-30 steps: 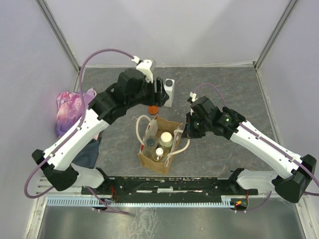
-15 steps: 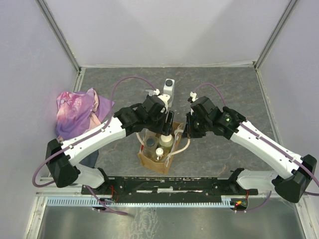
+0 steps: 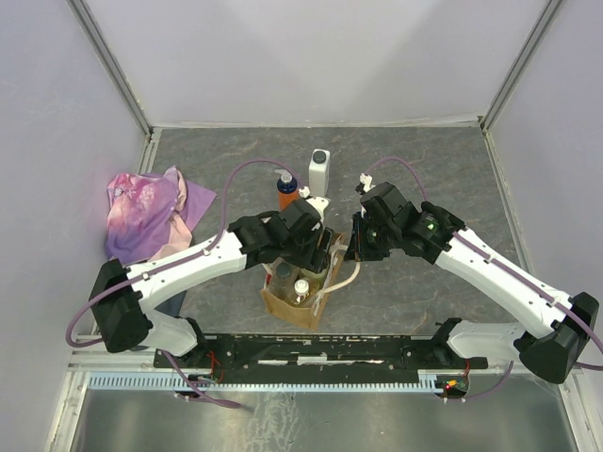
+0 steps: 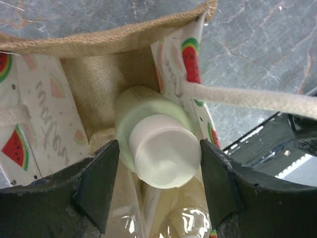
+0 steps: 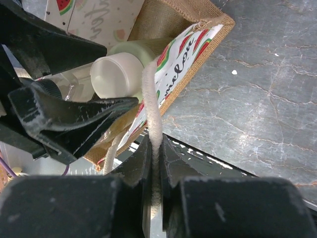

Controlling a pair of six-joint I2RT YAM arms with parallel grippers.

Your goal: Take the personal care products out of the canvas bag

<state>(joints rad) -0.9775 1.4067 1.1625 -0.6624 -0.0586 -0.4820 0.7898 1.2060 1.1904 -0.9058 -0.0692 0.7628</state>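
Observation:
The tan canvas bag stands mid-table with a watermelon print. My left gripper is open just above its mouth, its jaws on either side of a pale bottle with a cream cap and not touching it. Other clear bottles stay in the bag. My right gripper is shut on the bag's cream loop handle and holds it out to the right. An orange bottle and a white rectangular bottle with a dark cap stand on the table behind the bag.
A pink-purple garment lies at the left edge of the table. A black rail runs along the near edge, just in front of the bag. Grey walls close in the left, back and right sides.
The left gripper let go of the orange bottle beside the white one, then swung back toward me and down over the bag. The right gripper stayed shut on the handle.

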